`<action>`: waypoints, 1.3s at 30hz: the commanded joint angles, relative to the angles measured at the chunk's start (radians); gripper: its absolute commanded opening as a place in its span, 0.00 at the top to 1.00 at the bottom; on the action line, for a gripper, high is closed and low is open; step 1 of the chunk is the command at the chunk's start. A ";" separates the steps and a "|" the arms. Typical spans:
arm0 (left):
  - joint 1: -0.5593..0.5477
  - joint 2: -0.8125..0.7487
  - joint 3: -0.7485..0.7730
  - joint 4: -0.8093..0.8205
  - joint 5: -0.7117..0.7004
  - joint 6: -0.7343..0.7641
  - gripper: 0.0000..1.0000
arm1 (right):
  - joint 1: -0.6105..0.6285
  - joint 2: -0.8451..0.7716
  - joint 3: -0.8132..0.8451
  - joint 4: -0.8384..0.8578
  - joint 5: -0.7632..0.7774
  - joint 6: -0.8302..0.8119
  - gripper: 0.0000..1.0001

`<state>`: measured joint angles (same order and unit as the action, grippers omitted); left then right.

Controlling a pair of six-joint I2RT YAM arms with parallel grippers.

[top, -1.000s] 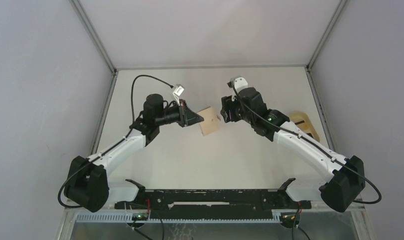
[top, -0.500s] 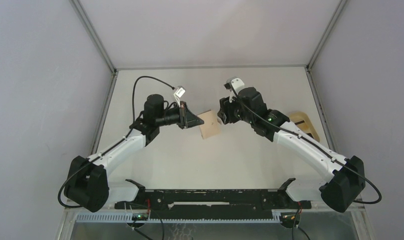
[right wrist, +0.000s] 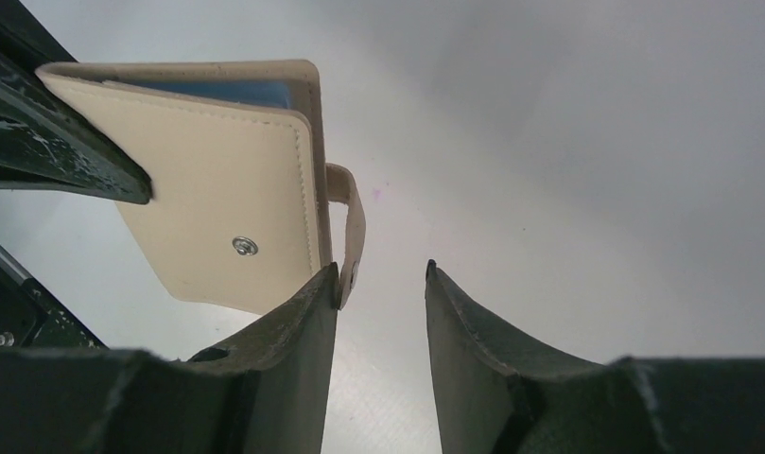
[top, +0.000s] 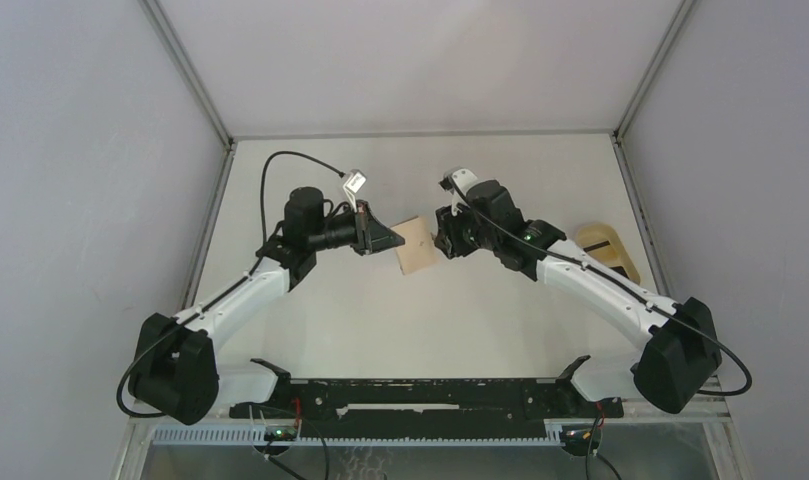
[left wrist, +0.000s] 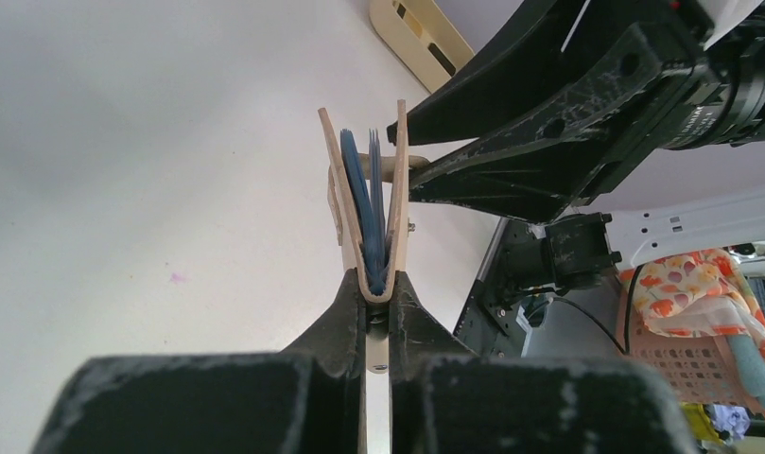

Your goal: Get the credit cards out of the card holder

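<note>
My left gripper point(left wrist: 378, 280) is shut on the folded edge of the tan card holder point(left wrist: 359, 189) and holds it above the table, mouth pointing away. Blue edges of the credit cards point(left wrist: 364, 203) show between its two leaves. In the right wrist view the card holder point(right wrist: 217, 208) hangs at upper left, its snap stud point(right wrist: 245, 247) facing me and a strip of blue card point(right wrist: 232, 93) along its top. My right gripper point(right wrist: 381, 274) is open. The holder's loose strap tab point(right wrist: 353, 222) rests against the inner tip of the left finger point(right wrist: 312, 312). From above, both grippers meet at the holder point(top: 416, 248).
A tan oval tray point(top: 610, 250) lies on the white table point(top: 420, 320) at the right, behind my right forearm. Grey walls close in the left, right and back sides. A black bar point(top: 420, 395) runs along the near edge between the arm bases.
My right gripper has moved left up to the card holder's free edge and its jaws have narrowed. The left gripper keeps its hold and has barely moved.
</note>
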<state>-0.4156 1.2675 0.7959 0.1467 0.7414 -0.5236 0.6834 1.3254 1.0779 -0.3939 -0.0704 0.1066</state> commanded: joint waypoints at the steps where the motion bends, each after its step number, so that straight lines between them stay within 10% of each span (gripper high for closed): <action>1: 0.009 -0.042 0.051 0.041 0.036 -0.006 1.00 | 0.002 0.013 -0.001 0.024 -0.021 0.004 0.54; 33: 0.010 0.000 0.017 0.098 0.100 -0.038 1.00 | -0.013 0.030 0.000 0.127 -0.012 0.019 0.69; 39: 0.011 0.003 0.017 0.102 0.101 -0.037 1.00 | -0.022 0.032 0.000 0.120 -0.030 0.020 0.96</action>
<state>-0.4118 1.2770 0.7959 0.1993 0.8089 -0.5499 0.6724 1.3598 1.0740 -0.3222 -0.0856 0.1173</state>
